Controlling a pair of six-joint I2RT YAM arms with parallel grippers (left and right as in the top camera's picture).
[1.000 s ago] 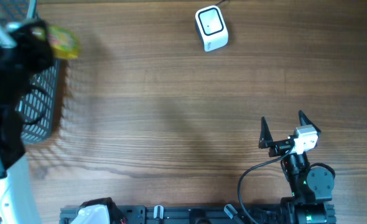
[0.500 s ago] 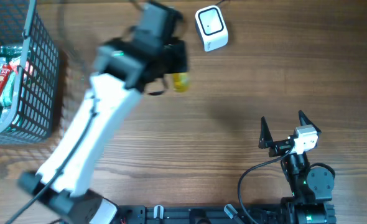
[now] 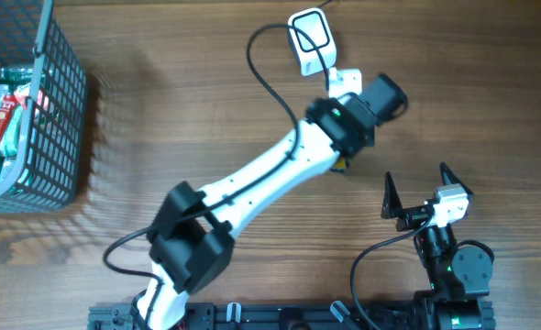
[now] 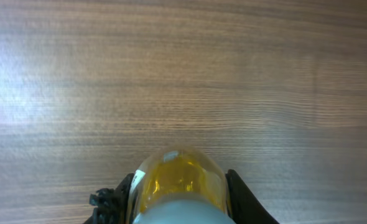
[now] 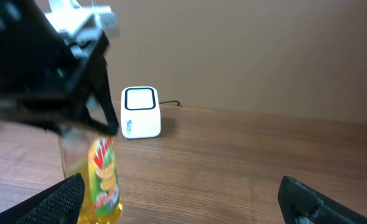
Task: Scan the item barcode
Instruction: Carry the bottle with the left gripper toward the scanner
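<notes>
Left tool [image 4: 180,202] clamped on yellow bottle [image 5: 102,177] near scanner [image 3: 311,41]; right tool [image 3: 416,176] apart. I feared bottle twisting, barcode missing the scanner.

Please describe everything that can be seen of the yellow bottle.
The yellow bottle looks like clear plastic filled with yellow liquid, and its label has red letters on yellow and green. It is upright, gripped near its top between the fingers of the left gripper, over the wooden table. It is near the white scanner but apart from it. Its base is out of view, so I cannot tell whether it touches the table.
</notes>
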